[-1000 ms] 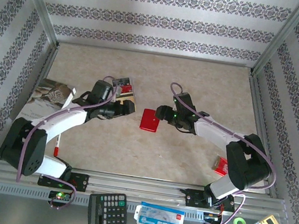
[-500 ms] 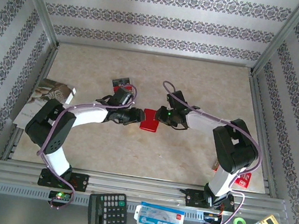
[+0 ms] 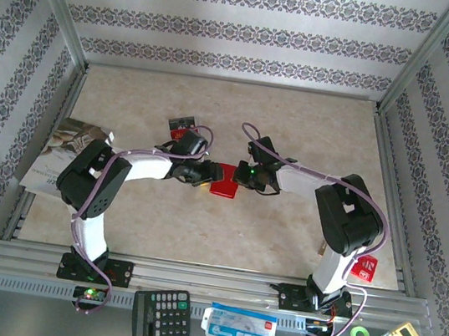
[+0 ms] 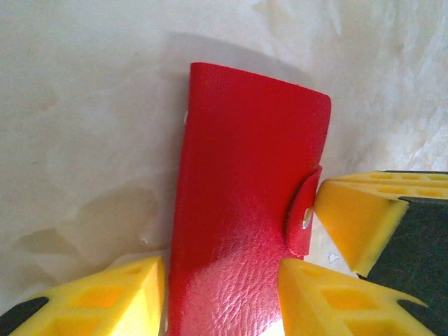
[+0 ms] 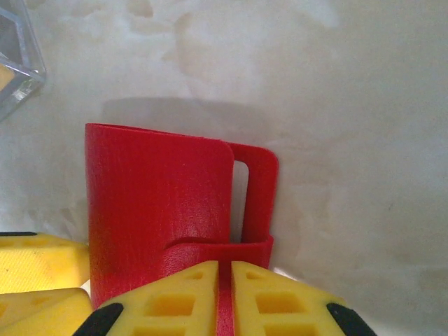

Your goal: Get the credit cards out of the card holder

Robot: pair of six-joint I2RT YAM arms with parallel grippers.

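- Both grippers meet at the card holder [image 3: 224,182] in the middle of the table [image 3: 297,137]. You see it folded shut, so whatever its pockets hold is hidden from you.
- Its snap tab [image 4: 305,210] wraps over one long edge. You cannot tell whether the snap is engaged.
- Your right gripper [image 5: 224,273] is pinched closed on the tab's thin red strap, with only that strip between its fingers [image 5: 273,297].
- Your left gripper [image 4: 222,269] is closing on the holder across its width, one yellow finger by each long edge. The finger bases are cut off by the frame.
- Just beyond the left arm [image 3: 136,163] lies a small dark-and-red flat item [image 3: 183,123], partly covered and too small to name.
- In the right wrist view, a clear plastic corner [image 5: 17,56] is cut off at the upper left.
- Near the table's right edge, a red box [image 3: 364,269] sits half hidden behind the right arm [image 3: 345,211].
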